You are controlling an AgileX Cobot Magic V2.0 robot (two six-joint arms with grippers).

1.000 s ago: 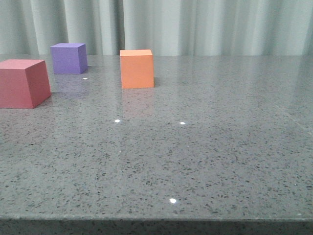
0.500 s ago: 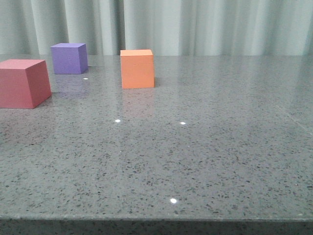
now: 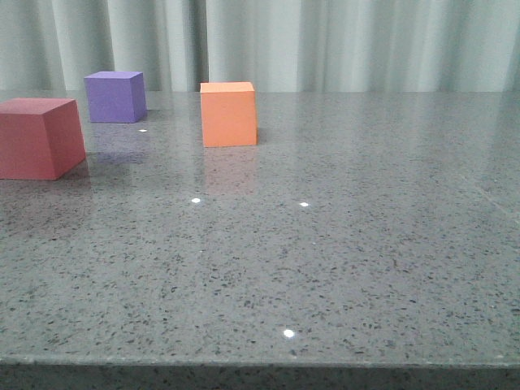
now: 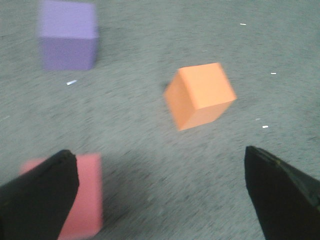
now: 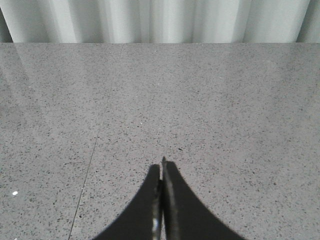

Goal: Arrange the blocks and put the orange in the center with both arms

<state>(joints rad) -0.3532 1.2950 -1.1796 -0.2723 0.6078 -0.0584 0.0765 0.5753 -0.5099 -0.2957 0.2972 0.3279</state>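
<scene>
Three cubes stand on the grey speckled table (image 3: 341, 244). The orange cube (image 3: 228, 114) is at the back, left of centre. The purple cube (image 3: 115, 96) is further left and back. The red-pink cube (image 3: 39, 138) is nearest, at the far left. No gripper shows in the front view. In the blurred left wrist view my left gripper (image 4: 160, 165) is open and empty above the table, its fingers (image 4: 42, 195) wide apart, with the red-pink cube (image 4: 85, 195) by one finger, and the orange cube (image 4: 200, 95) and the purple cube (image 4: 67, 40) beyond. My right gripper (image 5: 162, 170) is shut and empty over bare table.
A pale pleated curtain (image 3: 325, 41) hangs behind the table's far edge. The table's front edge (image 3: 260, 361) runs along the bottom of the front view. A thin seam line (image 5: 92, 155) crosses the table surface in the right wrist view.
The three cubes stay in place in the front view. No gripper enters that view.
</scene>
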